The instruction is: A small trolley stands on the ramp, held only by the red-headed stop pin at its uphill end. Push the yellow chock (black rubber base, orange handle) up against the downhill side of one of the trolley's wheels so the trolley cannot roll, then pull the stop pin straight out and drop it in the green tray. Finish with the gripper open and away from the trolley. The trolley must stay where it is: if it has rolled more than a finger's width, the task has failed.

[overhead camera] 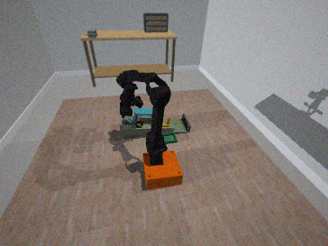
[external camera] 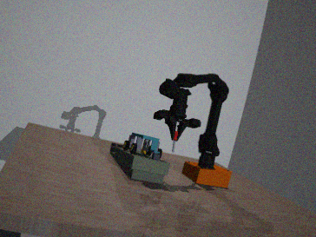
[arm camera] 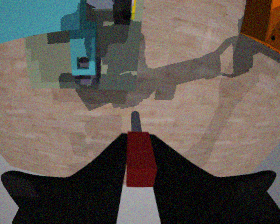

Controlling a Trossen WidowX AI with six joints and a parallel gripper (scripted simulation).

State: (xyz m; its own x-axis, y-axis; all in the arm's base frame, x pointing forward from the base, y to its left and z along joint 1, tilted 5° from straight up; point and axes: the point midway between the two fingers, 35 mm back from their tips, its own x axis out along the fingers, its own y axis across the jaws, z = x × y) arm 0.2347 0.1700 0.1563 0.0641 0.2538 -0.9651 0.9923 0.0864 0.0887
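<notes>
My gripper (external camera: 175,138) (arm camera: 137,139) is shut on the red-headed stop pin (external camera: 175,134) (arm camera: 140,162). The pin's grey shaft points down, in the air, free of the ramp (overhead camera: 180,126) (external camera: 148,170) (arm camera: 41,65). The teal trolley (overhead camera: 143,112) (external camera: 150,139) (arm camera: 30,17) stands on the ramp. The chock (overhead camera: 168,122) shows as a small yellow and orange shape on the ramp, right of the trolley in the top view. The arm hides the gap between them, so contact with a wheel cannot be told. The green tray (overhead camera: 171,139) lies beside the ramp, behind the arm's base.
A dark end stop (overhead camera: 186,123) stands at the ramp's right end. The arm's orange base (overhead camera: 163,172) (external camera: 208,174) (arm camera: 259,22) is near the ramp. A wooden shelf table (overhead camera: 128,35) with a drawer box (overhead camera: 156,22) stands at the back wall.
</notes>
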